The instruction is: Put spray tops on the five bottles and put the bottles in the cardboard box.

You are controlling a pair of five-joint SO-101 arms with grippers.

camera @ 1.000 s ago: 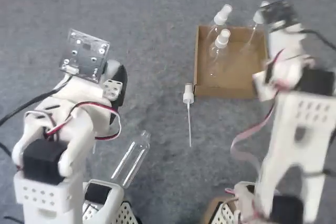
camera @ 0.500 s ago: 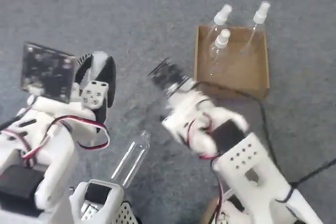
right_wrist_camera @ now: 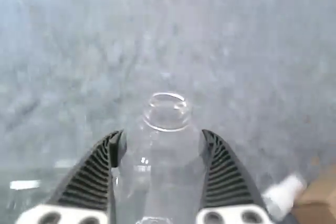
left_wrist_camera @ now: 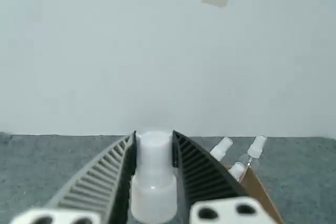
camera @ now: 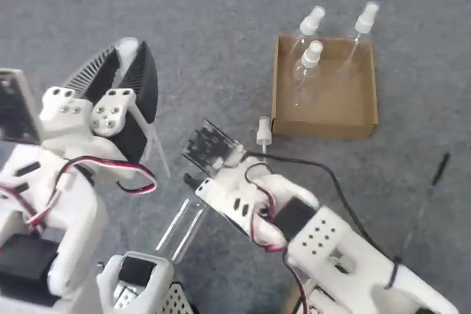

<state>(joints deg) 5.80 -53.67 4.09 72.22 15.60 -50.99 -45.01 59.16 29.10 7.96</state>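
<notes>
Capping step: left gripper [left_wrist_camera: 154, 135] pinches a spray top [left_wrist_camera: 153, 182]; right gripper [right_wrist_camera: 161, 134], jaws closed, holds the bottle [right_wrist_camera: 163, 156]. Next, I'd say: cap it.

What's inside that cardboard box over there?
Three clear bottles with white spray tops lie in the cardboard box, two tops poking past its far edge. The floor strip right behind its near wall is covered from view.

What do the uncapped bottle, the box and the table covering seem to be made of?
The bottle: clear glossy plastic, probably; the grey surface shows through it and its rim glints, though glass can't be ruled out. The box: brown matte cardboard, thin plain walls. The table covering: grey felt or low carpet, matte and mottled.
</notes>
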